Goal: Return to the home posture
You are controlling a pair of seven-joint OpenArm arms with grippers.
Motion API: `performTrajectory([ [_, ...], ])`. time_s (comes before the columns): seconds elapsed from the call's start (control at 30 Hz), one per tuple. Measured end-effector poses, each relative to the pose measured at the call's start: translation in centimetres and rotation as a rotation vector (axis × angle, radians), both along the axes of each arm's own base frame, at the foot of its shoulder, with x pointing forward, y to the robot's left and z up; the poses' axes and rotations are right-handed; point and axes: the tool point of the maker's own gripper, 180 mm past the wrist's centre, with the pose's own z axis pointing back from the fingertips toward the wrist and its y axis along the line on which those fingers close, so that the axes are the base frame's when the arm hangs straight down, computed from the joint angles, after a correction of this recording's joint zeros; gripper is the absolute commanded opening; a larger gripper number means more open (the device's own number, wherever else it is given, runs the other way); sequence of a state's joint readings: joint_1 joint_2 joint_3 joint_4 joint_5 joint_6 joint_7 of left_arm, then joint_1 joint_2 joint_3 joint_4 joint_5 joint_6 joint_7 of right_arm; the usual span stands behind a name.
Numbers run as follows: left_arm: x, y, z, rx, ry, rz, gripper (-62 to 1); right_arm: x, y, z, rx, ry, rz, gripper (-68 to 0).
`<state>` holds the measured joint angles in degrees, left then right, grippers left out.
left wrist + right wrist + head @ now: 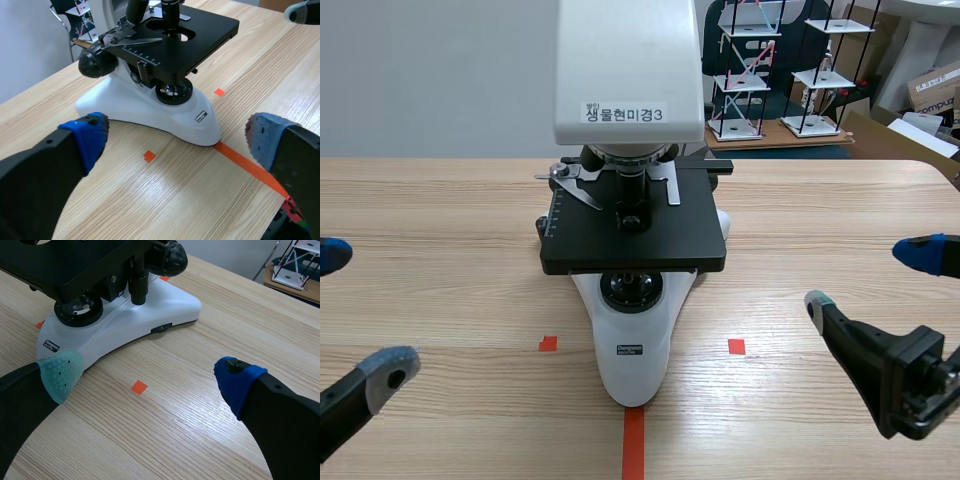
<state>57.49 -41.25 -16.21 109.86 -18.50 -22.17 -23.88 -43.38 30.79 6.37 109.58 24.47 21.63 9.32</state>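
A white microscope [632,330] with a black stage [635,225] stands at the middle of the wooden table; its base shows in the left wrist view [150,107] and in the right wrist view [125,320]. My left gripper [355,310] hangs low at the table's left side, open, with nothing between its fingers; the microscope lies ahead of it [175,137]. My right gripper [870,275] hangs at the right side, open and empty, with the microscope base ahead and to one side of it [145,372].
Orange-red tape squares [548,343] [736,346] and a tape line [633,440] mark the table in front of the microscope. White shelf models [745,70] and cardboard boxes [935,90] stand beyond the table's far edge.
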Motion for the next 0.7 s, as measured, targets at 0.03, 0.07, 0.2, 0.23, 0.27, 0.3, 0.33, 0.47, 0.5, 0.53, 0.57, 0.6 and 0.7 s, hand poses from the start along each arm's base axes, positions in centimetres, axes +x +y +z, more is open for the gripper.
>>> performTrajectory([
  [0.03,-0.01,0.01,0.02,0.001,0.0,0.0,1.4,0.0,0.0,0.0,0.0,0.0,0.0,-10.2],
  [0.07,-0.01,0.0,0.02,0.001,0.0,0.0,1.4,0.0,0.0,0.0,0.0,0.0,0.0,-10.2],
  [0.2,0.07,-0.01,0.07,0.001,-0.004,-0.001,1.4,0.0,0.0,0.0,0.0,0.0,0.0,-10.2],
  [0.23,0.09,0.0,0.08,0.001,-0.005,0.0,1.4,0.0,0.0,0.0,0.0,0.0,0.0,-10.2],
  [0.27,0.1,0.0,0.09,0.001,-0.005,0.0,1.4,0.0,0.0,0.0,0.0,0.0,0.0,-10.2],
  [0.3,0.09,-0.01,0.07,0.002,-0.004,-0.001,1.4,0.0,0.0,0.0,0.0,0.0,0.0,-10.2],
  [0.33,0.06,-0.02,-0.03,0.005,0.0,0.0,1.4,0.0,0.0,0.0,0.0,0.0,0.0,-10.2],
  [0.47,0.05,0.02,-0.22,0.012,0.008,0.001,1.4,0.0,0.0,0.0,0.0,0.0,0.0,-10.2],
  [0.5,0.05,0.01,-0.22,0.012,0.008,0.001,1.4,0.0,0.0,0.0,0.0,0.0,0.0,-10.2],
  [0.53,0.05,0.02,-0.26,0.013,0.009,0.001,1.4,0.0,0.0,0.0,0.0,0.0,0.0,-10.2],
  [0.57,0.05,0.02,-0.27,0.014,0.01,0.001,1.4,0.0,0.0,0.0,0.0,0.0,0.0,-10.2],
  [0.6,0.05,0.02,-0.27,0.014,0.01,0.001,1.4,0.0,0.0,0.0,0.0,0.0,0.0,-10.2],
  [0.7,0.05,0.02,-0.27,0.014,0.01,0.001,1.4,0.0,0.0,0.0,0.0,0.0,0.0,-10.2],
])
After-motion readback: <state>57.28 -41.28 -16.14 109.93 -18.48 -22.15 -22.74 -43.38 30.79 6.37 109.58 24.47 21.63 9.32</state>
